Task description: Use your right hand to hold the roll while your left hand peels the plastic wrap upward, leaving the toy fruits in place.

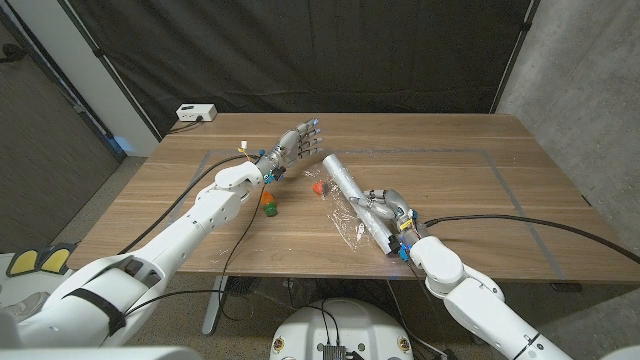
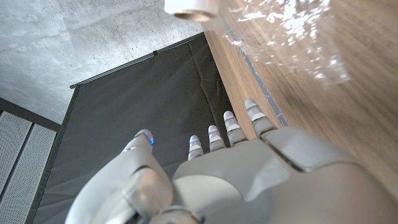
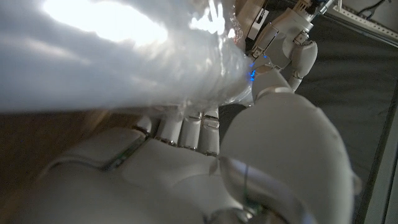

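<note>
A long roll of plastic wrap (image 1: 345, 187) lies slantwise near the table's middle. My right hand (image 1: 386, 212) grips its middle, fingers curled around it; up close the shiny roll (image 3: 112, 56) sits across that right hand (image 3: 186, 168). A loose sheet of wrap (image 1: 345, 226) lies crinkled beside the roll. My left hand (image 1: 298, 143) is just left of the roll's far end, fingers apart, holding nothing. In the left wrist view the left hand (image 2: 236, 168) reaches toward the roll's end (image 2: 189, 7) and the film (image 2: 292, 37). A red toy fruit (image 1: 318, 186), an orange one (image 1: 266, 197) and a green one (image 1: 272, 209) lie between the arms.
A white box (image 1: 196, 113) sits at the table's far left corner. Faint tape lines (image 1: 500, 170) mark a rectangle on the wooden table (image 1: 450, 140). A black curtain hangs behind. My left arm (image 3: 289, 43) also shows in the right wrist view.
</note>
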